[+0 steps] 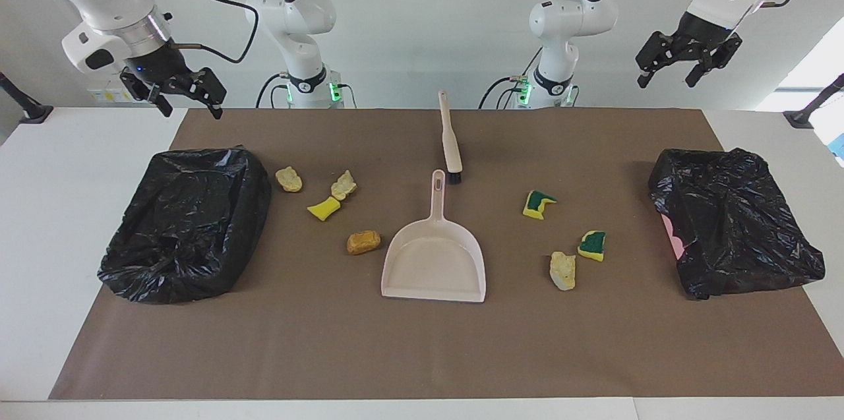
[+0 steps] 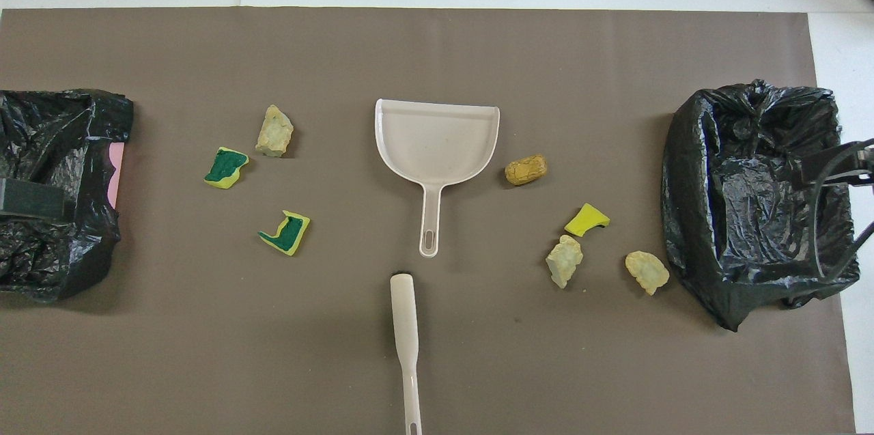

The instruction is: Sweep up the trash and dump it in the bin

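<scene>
Both grippers hang released and empty: left gripper [image 1: 686, 67] over the bin [image 1: 732, 222] at its end of the mat [image 1: 422, 354], right gripper [image 1: 177, 95] over the other bin [image 1: 184, 229]. Dustpan [image 1: 435, 255] and brush [image 1: 451, 140] sit mid-mat, scraps [image 1: 363, 242] scattered on either side of the dustpan.

White jointed arms [image 1: 290, 18] w/ black grippers [image 1: 175, 87], black cables (green base lights).

Glossy crinkled plastic bin liner [image 1: 188, 222]; smooth plastic dustpan [image 1: 435, 262].
</scene>
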Robot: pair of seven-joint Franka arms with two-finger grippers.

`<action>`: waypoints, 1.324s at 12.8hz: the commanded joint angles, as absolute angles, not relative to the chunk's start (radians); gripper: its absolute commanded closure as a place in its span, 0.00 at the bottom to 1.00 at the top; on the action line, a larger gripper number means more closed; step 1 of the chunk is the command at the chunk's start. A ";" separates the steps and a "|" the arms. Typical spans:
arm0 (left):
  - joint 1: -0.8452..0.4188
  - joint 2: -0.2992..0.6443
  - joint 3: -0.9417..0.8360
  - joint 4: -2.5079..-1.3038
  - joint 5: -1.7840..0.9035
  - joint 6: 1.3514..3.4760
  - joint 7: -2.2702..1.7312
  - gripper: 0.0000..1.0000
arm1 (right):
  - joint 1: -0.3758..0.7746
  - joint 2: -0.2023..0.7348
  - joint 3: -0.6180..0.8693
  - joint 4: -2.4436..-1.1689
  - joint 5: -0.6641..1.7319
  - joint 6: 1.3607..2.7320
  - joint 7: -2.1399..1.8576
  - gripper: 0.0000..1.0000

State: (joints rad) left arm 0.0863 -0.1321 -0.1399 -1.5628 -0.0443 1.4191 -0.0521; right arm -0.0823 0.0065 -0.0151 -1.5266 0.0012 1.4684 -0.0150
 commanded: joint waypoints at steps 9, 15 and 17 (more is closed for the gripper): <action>0.077 -0.149 -0.137 -1.578 -0.057 1.424 -0.052 0.00 | -0.089 0.008 -0.012 -1.522 0.018 1.479 -0.031 0.00; 0.051 -0.152 -0.144 -1.620 -0.087 1.456 -0.060 0.00 | -0.089 0.008 -0.012 -1.522 0.018 1.477 -0.031 0.00; -0.006 -0.164 -0.144 -1.664 -0.089 1.465 -0.066 0.00 | -0.089 0.008 -0.012 -1.522 0.018 1.479 -0.031 0.00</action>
